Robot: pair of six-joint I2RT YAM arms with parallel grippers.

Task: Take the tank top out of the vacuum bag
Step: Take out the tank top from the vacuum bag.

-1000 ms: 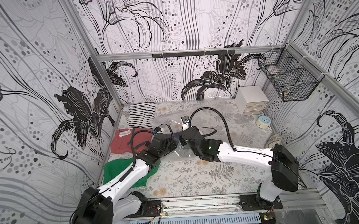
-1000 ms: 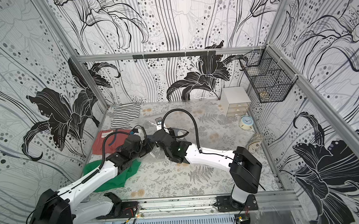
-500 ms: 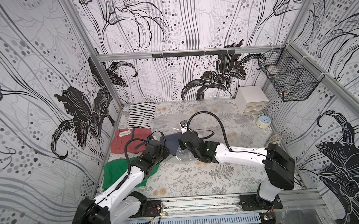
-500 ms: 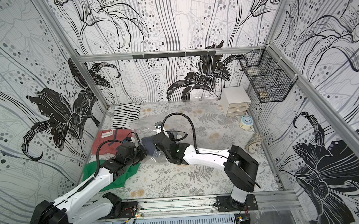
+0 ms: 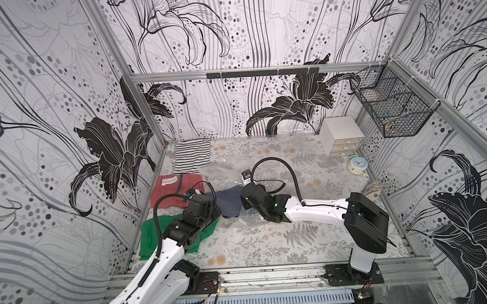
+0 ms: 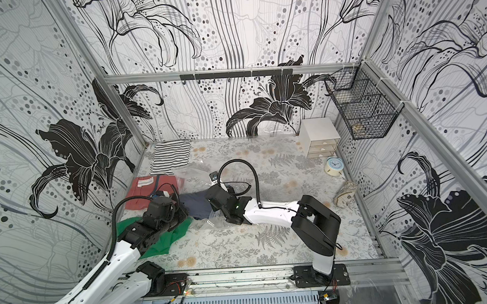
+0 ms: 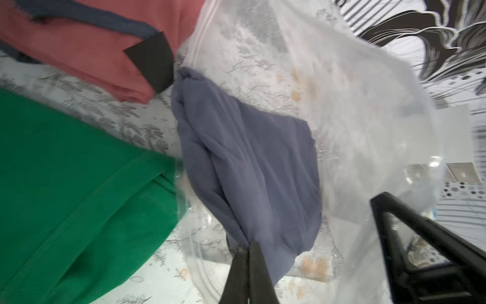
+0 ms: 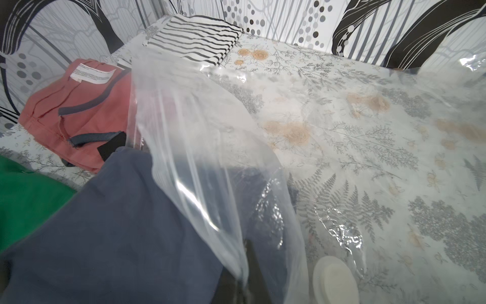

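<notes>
Near the left edge of the surface (image 5: 270, 242), the left gripper (image 7: 248, 247), jaws clamped, holds a slate-blue tank top (image 7: 249, 158) half out of the clear vacuum bag (image 8: 200, 147), whose film the right gripper (image 8: 243, 281) pinches between closed jaws.

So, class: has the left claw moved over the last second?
Yes. In both top views the left claw has drawn back toward the green cloth, away from the drawers, shut on the tank top.

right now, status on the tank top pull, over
Shut: left gripper on tank top, right gripper on vacuum bag. Tank top partly out, rest under film. Alongside: red garment, green garment.
</notes>
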